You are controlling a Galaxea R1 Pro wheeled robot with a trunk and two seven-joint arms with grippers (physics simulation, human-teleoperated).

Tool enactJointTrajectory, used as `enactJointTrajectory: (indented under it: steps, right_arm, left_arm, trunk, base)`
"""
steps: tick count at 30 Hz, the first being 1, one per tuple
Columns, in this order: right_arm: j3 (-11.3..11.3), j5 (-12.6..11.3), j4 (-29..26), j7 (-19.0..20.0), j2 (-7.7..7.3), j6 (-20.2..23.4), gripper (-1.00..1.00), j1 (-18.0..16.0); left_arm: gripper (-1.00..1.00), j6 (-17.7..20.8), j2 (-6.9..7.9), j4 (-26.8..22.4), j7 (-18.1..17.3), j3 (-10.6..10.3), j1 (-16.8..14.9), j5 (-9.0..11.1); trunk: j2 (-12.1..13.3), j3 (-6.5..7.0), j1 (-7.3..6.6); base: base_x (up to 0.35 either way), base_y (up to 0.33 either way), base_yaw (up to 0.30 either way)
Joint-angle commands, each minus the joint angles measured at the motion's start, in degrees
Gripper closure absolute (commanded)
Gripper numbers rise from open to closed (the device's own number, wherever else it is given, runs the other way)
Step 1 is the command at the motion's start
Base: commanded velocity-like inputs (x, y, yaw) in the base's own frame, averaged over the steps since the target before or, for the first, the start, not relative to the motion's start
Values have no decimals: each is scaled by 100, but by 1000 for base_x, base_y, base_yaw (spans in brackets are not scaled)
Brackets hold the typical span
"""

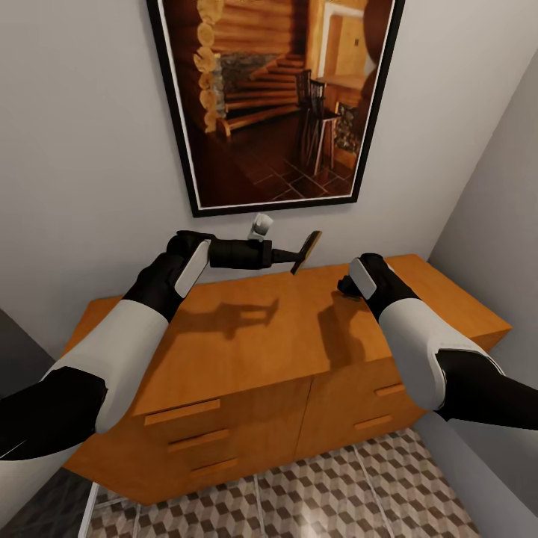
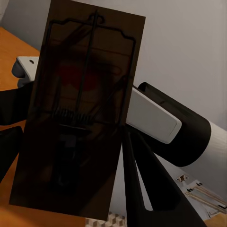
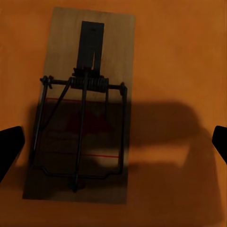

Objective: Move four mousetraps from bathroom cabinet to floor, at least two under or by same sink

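Observation:
A mousetrap (image 1: pixel 307 251) hangs tilted in the air above the back of the orange-brown cabinet (image 1: pixel 246 336), with my left gripper (image 1: pixel 290 257) shut on its edge. Up close, that mousetrap (image 2: pixel 80 113) is a dark board with a wire spring bar. My right gripper (image 1: pixel 346 286) points down at the cabinet top, further right. Under it a second mousetrap (image 3: pixel 80 109) lies flat on the wood. The right gripper (image 3: pixel 113 144) is open, with its fingertips (image 3: pixel 9 149) wide apart on either side of the trap and not touching it. The cube-patterned bathroom floor (image 1: pixel 336 493) runs in front of the cabinet.
A large framed picture (image 1: pixel 276 97) hangs on the wall behind the cabinet. A small white piece on the left gripper's wrist is part of the arm. A grey side wall (image 1: pixel 493 224) closes in at the right. The cabinet's drawers (image 1: pixel 187 426) are shut.

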Motion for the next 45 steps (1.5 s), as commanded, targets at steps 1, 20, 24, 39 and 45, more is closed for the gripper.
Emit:
enactJointTrajectory:
  steps: [1,20,24,39,45]
  right_arm:
    - [-15,-60,-8,-53,3,2,-100,-3]
    - [-14,-60,-9,-53,2,5,-100,-3]
    - [-14,-60,-9,-53,7,3,-100,-3]
    - [-14,-60,-9,-53,8,4,-100,-3]
    - [-14,-60,-7,-53,9,3,-100,-3]
  left_arm:
    - [100,9,2,1,-9,-7,-5,7]
    - [100,9,4,1,5,-8,-5,3]
    - [100,9,4,1,-1,-8,-5,4]
    - [100,17,4,1,3,-1,-5,1]
    - [100,18,4,1,13,0,-5,0]
  trunk:
    - [-3,-5,0]
    - [-3,-5,0]
    - [-3,-5,0]
    - [117,49,-66]
    - [117,49,-66]
  base:
    - [0,0,0]
    - [0,0,0]
    - [0,0,0]
    - [0,0,0]
    - [0,0,0]
